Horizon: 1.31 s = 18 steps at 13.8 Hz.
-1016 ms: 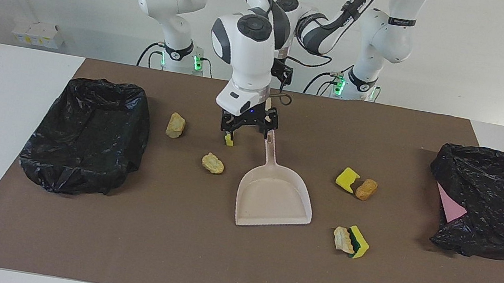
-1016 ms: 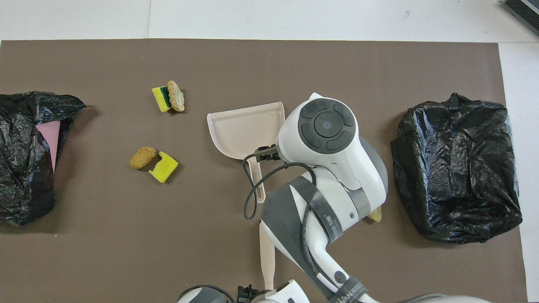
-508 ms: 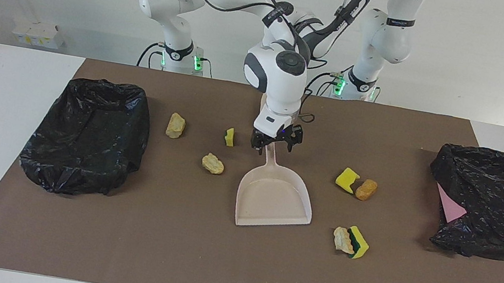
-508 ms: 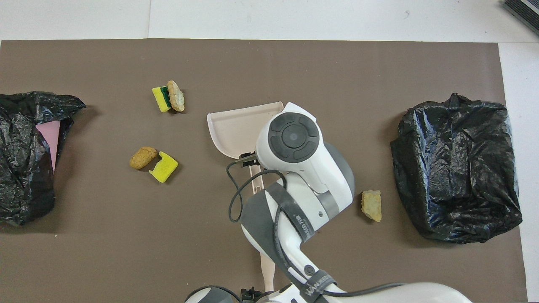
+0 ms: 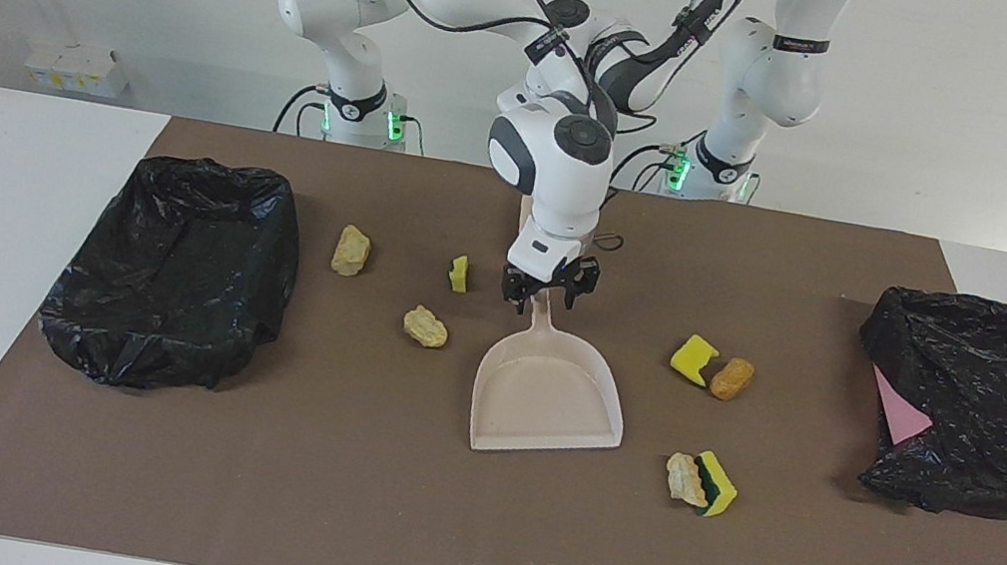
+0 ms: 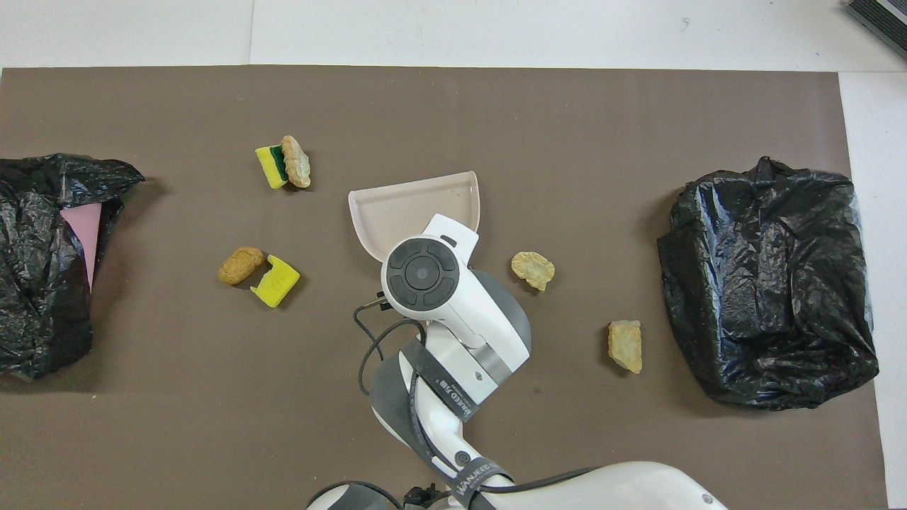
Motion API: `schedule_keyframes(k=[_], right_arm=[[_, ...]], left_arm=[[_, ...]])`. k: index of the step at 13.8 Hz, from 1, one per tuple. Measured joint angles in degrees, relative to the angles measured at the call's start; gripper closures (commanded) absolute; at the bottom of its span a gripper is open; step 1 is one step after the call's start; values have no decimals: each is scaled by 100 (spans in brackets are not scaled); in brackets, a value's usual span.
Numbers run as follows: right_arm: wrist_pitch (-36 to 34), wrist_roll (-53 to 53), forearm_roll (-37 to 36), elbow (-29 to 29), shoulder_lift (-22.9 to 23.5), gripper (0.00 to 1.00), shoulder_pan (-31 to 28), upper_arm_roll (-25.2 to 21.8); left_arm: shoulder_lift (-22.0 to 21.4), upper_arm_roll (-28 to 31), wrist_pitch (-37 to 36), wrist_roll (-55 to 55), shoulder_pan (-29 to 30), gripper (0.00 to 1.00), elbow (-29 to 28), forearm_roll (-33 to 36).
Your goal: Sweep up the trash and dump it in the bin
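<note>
Overhead: right arm's wrist covers the dustpan [image 6: 414, 205] handle and the small yellow chunk [image 5: 459, 274] beside it; right gripper [image 5: 546, 295] itself hidden there too. Facing view: gripper sits at the handle, but whether the fingers [image 5: 522, 301] touch or clamp it can't be told. Left gripper tucked out of sight; only a bit of black hardware at the overhead's bottom edge. Bin [image 6: 42, 262] at left arm's end cut off by frame edge in overhead; contents of both bags unseen.

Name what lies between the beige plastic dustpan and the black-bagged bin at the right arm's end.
Facing view: two tan rock-like lumps and a yellow sponge chunk.
</note>
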Motion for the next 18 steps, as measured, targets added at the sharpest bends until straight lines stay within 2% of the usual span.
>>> schedule_keyframes(k=[2,5,8,12,15,18], right_arm=[[1,0,0,-23,-5,60,1,0],[1,15,-1,-45,-23,100,0,-3],[0,62,-1,-59,-40,100,5,-1],[1,-14,-44,-56,-123,100,-29,-15],[0,-1109,-80,-52,-379,100,-365,-30],[-11,-2568,-84,-57,-537,100,-770,-40]], left_arm=[[-26,2,-54,-3,0,100,-1,-1],[-76,10,-187,-6,0,100,-2,-1],[-397,61,-810,-9,40,100,-20,-1],[-1107,121,-1632,2,386,100,-244,0],[-1328,136,-2030,18,618,100,-339,21],[-1345,141,-2222,13,896,100,-348,112]])
